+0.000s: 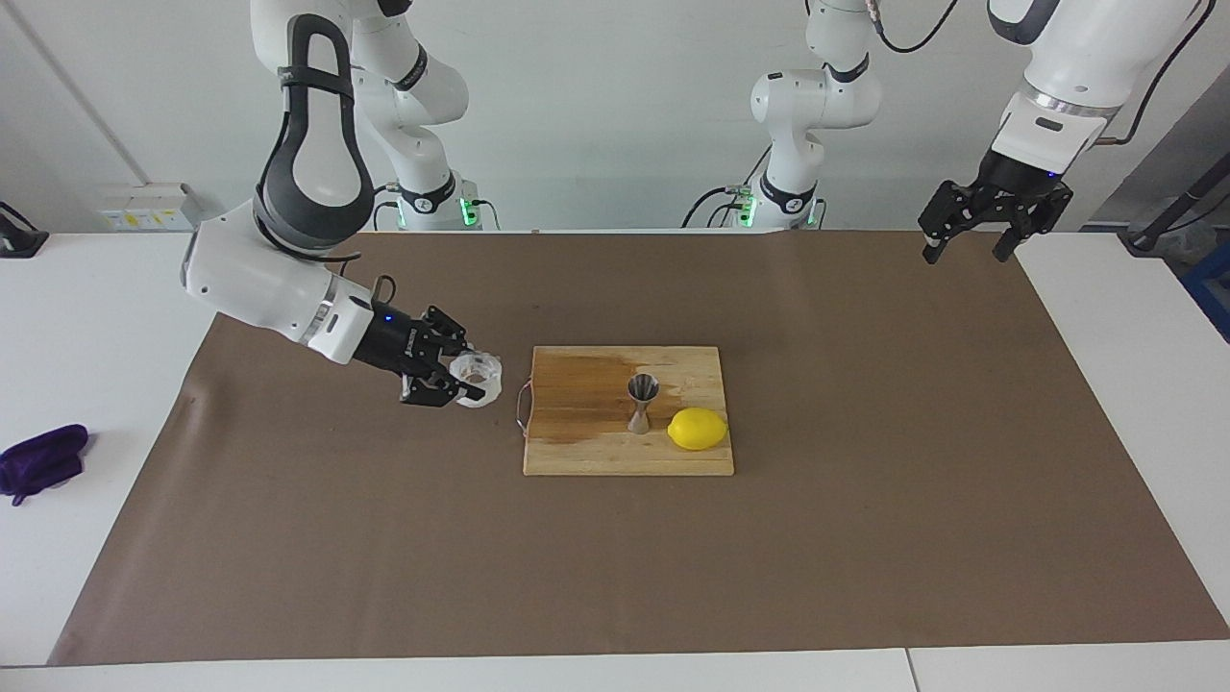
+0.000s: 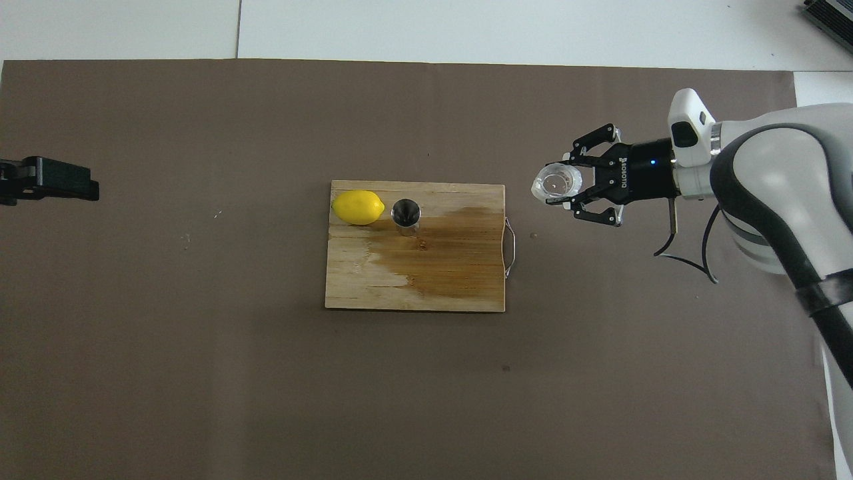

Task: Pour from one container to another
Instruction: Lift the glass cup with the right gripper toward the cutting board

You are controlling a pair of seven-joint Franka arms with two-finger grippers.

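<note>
Glass is in hand: the right gripper is clamped on the glass cup, carried upright over the brown-covered worktop just beside the handle end of the cutting board. The steel jigger stands on that board, a lemon just beside it. This looks like the carry step; next, centre the cup above the jigger's narrow mouth and tip gently. The left gripper waits, jaws wide.

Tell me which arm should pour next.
Right. The right gripper already holds the squat clear faceted glass cup beside the wooden board bearing the steel hourglass jigger; the left gripper waits open.
</note>
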